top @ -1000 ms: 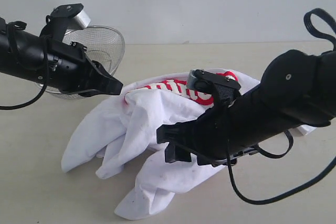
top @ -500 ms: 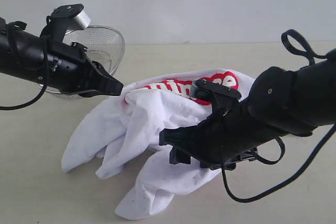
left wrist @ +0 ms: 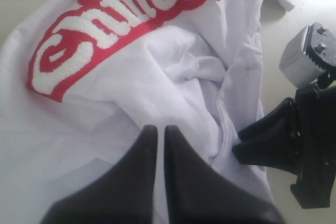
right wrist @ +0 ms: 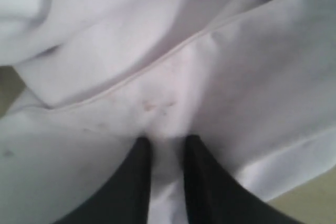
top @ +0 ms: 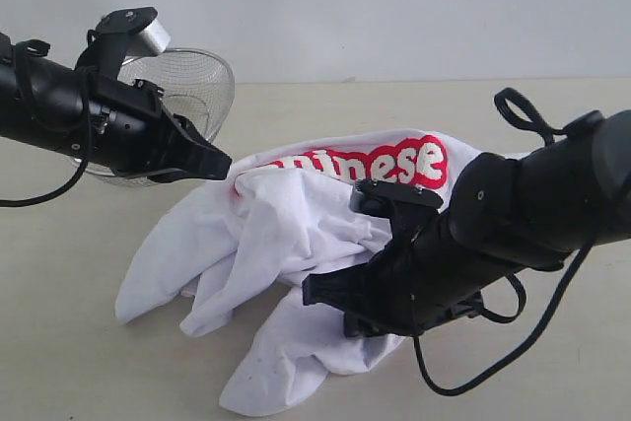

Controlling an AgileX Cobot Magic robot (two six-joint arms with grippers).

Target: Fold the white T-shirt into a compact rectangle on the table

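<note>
Exterior view, hidden: the right gripper and its arm lie across the nearer right part of the white T-shirt and cover it. The start of the red lettering is tucked under a fold, so only "inese" reads. The wire-mesh basket is partly behind the left arm.
Exterior view, place and lie: the shirt sits crumpled near the middle of the table. Its long axis runs from the near left corner of the heap up to the far right, and the lettering lies along the far edge, upright to this camera.
Exterior view, left gripper: its tip hovers well above the shirt.
Left wrist view, cut off: the word's last letter runs out of frame, and the shirt spreads past three edges.
Left wrist view, hand: the two black fingers are pressed together over rumpled cloth. Whether any cloth is caught between them cannot be told.
Left wrist view, neighbour: the other arm's jaw and its grey wrist camera lie at the shirt's edge.
Right wrist view, hard to make out: the picture is soft and almost all white cloth. A hem seam crosses it on a slant.
Right wrist view, hand: the fingers stand narrow with a tuck of the shirt pinched between them.
</note>
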